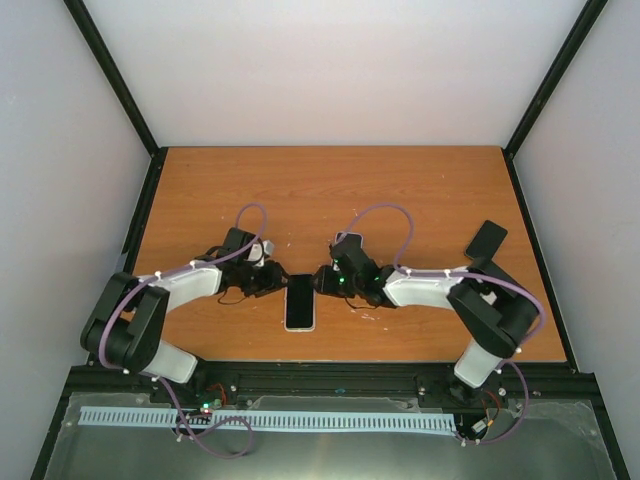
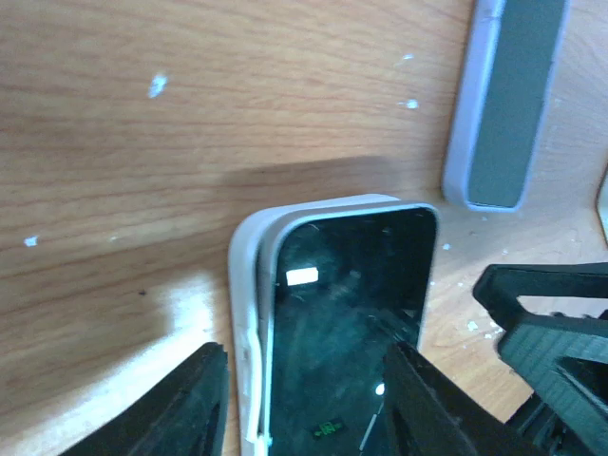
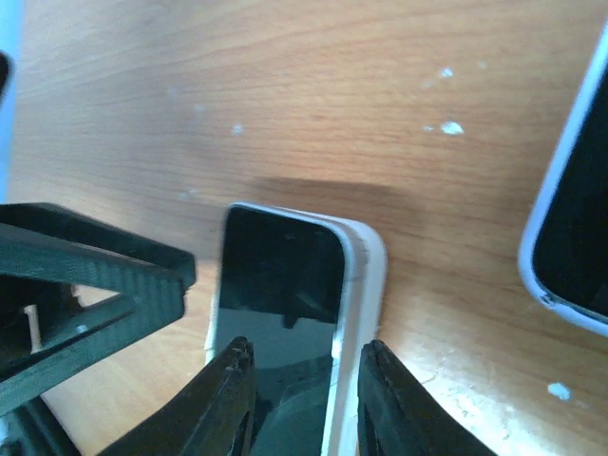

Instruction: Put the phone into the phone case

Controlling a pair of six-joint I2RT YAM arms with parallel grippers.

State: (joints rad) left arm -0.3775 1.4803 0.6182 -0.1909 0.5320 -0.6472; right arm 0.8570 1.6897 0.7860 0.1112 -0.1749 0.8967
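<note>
The phone (image 1: 299, 300), dark-screened, lies face up in the white phone case (image 2: 245, 285) near the table's front middle. In the left wrist view the phone (image 2: 351, 275) has a wide strip of case rim showing along its left side. In the right wrist view the phone (image 3: 280, 266) shows the case rim (image 3: 366, 266) standing out on its right. My left gripper (image 1: 272, 282) is open, its fingers straddling the left edge of the phone (image 2: 304, 351). My right gripper (image 1: 322, 280) is open over the case's edge (image 3: 307, 347).
A lilac-rimmed phone-like slab (image 1: 347, 240) lies just beyond the right gripper; it also shows in the left wrist view (image 2: 503, 95) and the right wrist view (image 3: 570, 218). A black rectangular object (image 1: 486, 239) lies at the right. Walls enclose the table (image 1: 330, 190).
</note>
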